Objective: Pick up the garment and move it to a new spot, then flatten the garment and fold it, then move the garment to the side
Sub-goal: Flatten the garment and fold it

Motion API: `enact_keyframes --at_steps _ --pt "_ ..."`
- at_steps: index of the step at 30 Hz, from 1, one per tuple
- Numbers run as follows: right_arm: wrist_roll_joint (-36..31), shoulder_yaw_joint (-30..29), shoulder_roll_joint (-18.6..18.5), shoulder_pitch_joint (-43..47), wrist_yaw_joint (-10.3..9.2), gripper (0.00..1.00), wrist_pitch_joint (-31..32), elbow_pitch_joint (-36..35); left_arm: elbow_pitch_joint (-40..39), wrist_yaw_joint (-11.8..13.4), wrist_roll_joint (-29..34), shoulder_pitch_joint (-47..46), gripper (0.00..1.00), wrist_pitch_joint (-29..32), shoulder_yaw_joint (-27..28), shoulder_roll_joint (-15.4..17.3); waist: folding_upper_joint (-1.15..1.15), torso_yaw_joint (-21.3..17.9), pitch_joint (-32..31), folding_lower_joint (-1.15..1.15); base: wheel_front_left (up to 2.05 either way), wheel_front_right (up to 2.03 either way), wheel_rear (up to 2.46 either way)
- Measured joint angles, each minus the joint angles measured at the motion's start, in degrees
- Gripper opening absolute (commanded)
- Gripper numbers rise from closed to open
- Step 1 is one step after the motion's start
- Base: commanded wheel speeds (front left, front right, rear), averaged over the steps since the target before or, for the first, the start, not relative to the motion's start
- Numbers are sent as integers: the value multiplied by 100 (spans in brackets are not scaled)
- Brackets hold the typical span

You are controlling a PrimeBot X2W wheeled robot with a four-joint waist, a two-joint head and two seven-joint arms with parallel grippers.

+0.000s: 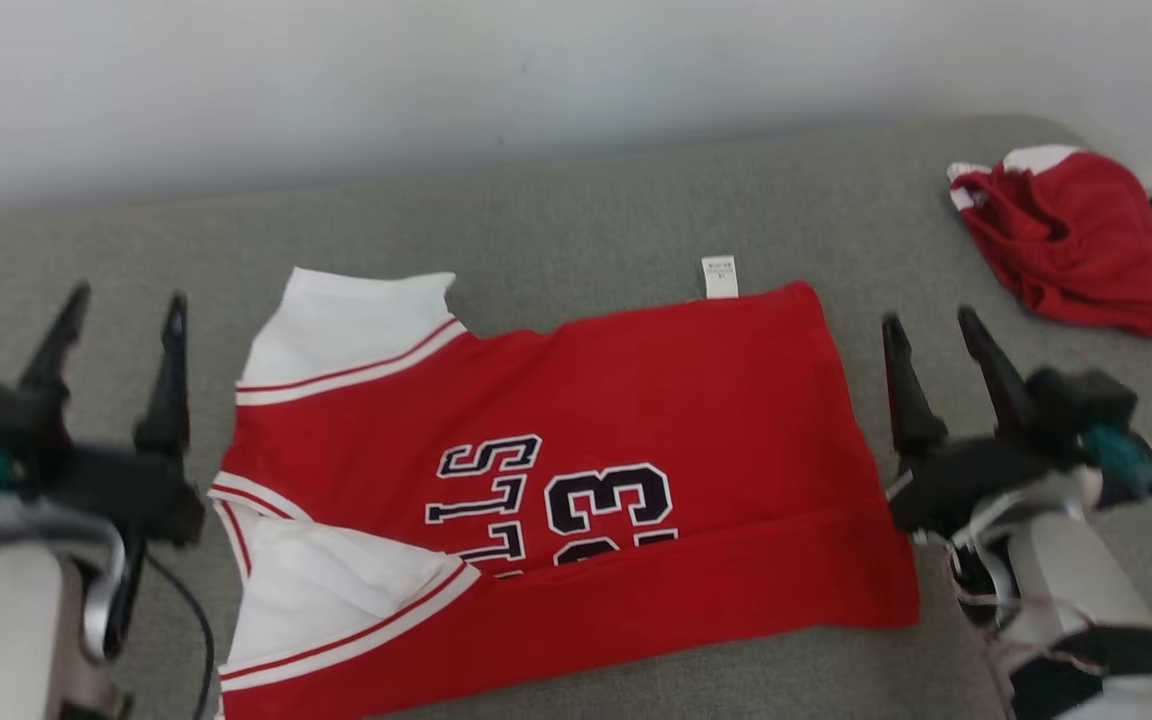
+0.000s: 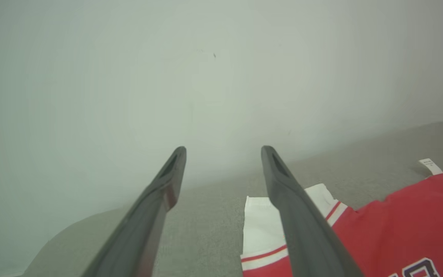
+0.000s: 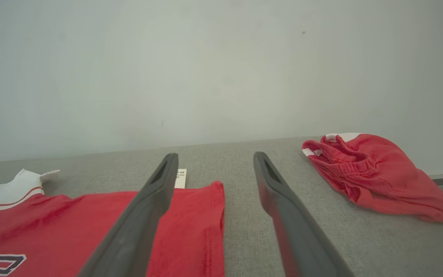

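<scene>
The red jersey [image 1: 576, 440] lies flat on the grey tabletop [image 1: 586, 210], near edge folded over; left hand [image 1: 128, 296] and right hand [image 1: 929, 320] flank it, wide open and empty, likely poised for another fold.

Red jersey [image 1: 656, 390] spread flat and sideways on the grey soft top [image 1: 586, 220]; neck end to the left, bottom hem to the right; white far sleeve [image 1: 346, 320] and white near sleeve [image 1: 326, 585], each with thin red stripes. Near long edge folded up over the body, hiding part of the dark letters [image 1: 491, 490] and number [image 1: 608, 497]. Small white tag [image 1: 719, 277] poking out past the far edge, close to the hem.
</scene>
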Motion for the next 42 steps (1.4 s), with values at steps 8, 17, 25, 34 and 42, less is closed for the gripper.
enact_keyframes --at_steps 8,17,25,34,42 --pt "81 345 75 -1340 0 100 58 1152 777 -44 -442 -1402 100 569 -633 341 0 -228 680 1 0 0 0" --pt "233 787 71 -2518 0 100 -11 2238 1755 -56 -1493 -2560 100 1283 -1729 811 1 -519 1416 1 0 0 0" --pt "463 1279 232 -3055 0 100 -121 2918 2740 -57 -1597 -3156 100 1414 -2121 979 1 -733 1839 0 0 0 0" --pt "757 1804 301 -3432 0 100 -209 3317 3437 -57 -1875 -3579 100 1368 -2363 945 1 -803 1978 -1 0 0 0" --pt "1083 2194 308 -3628 0 100 -182 3542 3706 -57 -2169 -3713 0 1267 -2627 765 0 -772 1974 -2 0 0 0"
